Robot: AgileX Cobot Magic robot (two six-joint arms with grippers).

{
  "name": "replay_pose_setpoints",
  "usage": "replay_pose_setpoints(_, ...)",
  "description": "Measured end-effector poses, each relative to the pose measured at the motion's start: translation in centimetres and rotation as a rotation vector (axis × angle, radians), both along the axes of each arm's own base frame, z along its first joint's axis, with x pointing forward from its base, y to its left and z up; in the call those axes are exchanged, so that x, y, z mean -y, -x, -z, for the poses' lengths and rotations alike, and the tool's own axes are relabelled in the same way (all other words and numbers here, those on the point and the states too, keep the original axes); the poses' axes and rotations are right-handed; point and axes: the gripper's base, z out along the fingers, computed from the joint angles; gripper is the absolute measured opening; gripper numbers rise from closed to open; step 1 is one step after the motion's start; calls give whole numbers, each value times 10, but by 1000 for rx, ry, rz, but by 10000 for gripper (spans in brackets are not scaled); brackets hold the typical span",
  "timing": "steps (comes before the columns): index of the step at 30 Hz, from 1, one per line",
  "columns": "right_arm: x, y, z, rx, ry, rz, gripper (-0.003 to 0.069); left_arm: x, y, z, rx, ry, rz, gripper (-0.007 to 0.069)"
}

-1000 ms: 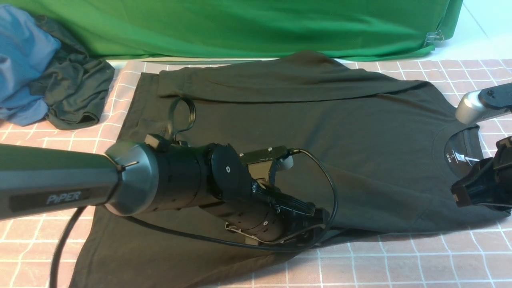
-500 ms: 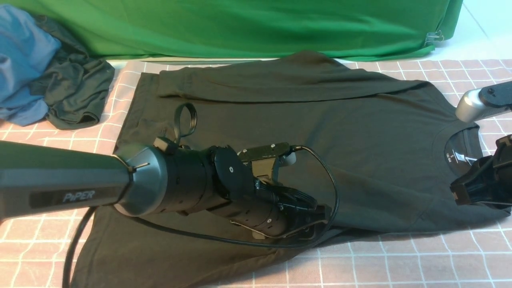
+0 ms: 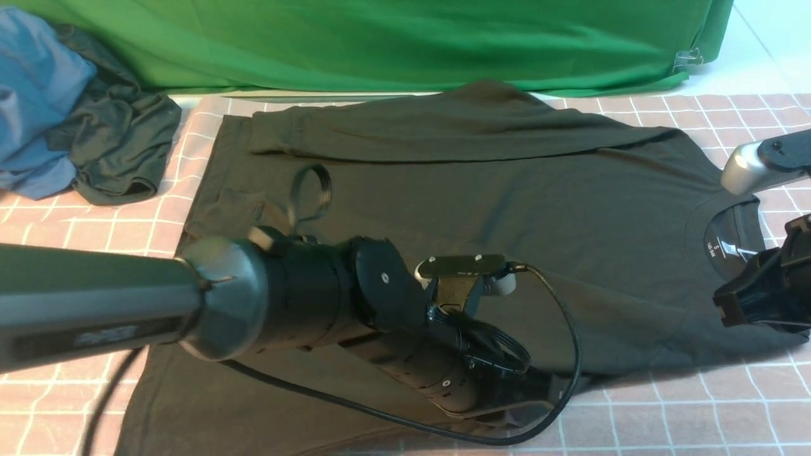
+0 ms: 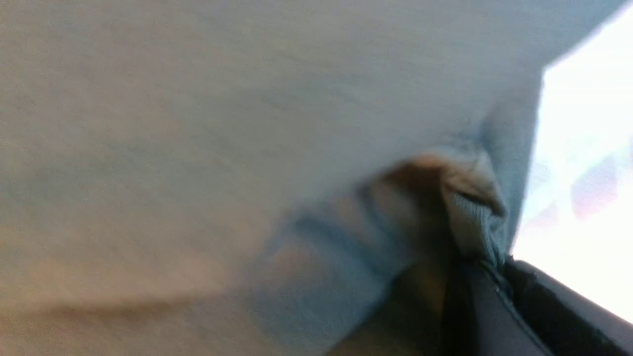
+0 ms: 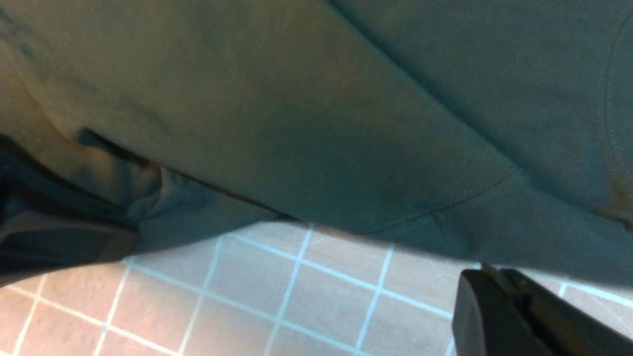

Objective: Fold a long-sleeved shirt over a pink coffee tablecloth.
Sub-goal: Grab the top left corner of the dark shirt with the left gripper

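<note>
The black long-sleeved shirt (image 3: pixel 507 190) lies flat on the pink coffee tablecloth (image 3: pixel 665 418), collar and white neck label (image 3: pixel 713 247) to the right. Its far sleeve is folded across the body. My left arm reaches over the shirt, and my left gripper (image 3: pixel 545 396) sits low at the shirt's near edge. In the left wrist view this gripper (image 4: pixel 487 262) is shut on a ribbed cuff (image 4: pixel 472 217) of the shirt. My right gripper (image 3: pixel 722 307) hovers by the near shoulder; its jaws (image 5: pixel 482 277) are together over the tablecloth (image 5: pixel 296 306), holding nothing that shows.
A blue garment (image 3: pixel 38 95) and a dark grey-green garment (image 3: pixel 120 139) are heaped at the back left. A bright green cloth (image 3: pixel 380 44) hangs along the back. The left arm's black cable (image 3: pixel 570 354) loops over the shirt's near edge.
My left arm has swung right and toward the near edge, and its gripper has just shut on the cuff. The right gripper has stayed in place.
</note>
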Motion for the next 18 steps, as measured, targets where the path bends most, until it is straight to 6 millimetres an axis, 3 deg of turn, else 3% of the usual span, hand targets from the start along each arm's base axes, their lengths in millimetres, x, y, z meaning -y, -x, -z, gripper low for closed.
replay_pose_setpoints(4, 0, 0, 0, -3, 1, 0, 35, -1, 6, -10, -23, 15, 31, 31)
replay_pose_setpoints(9, 0, 0, 1, -6, 3, 0, 35, -1, 9, -5, -63, 1, 57, 39)
replay_pose_setpoints(12, 0, -2, 3, -17, 6, 0, 36, -2, 11, -2, -82, -19, 82, 81)
replay_pose_setpoints(18, -1, -6, 9, -45, 13, -1, 42, -3, 14, 1, -80, -57, 129, 353)
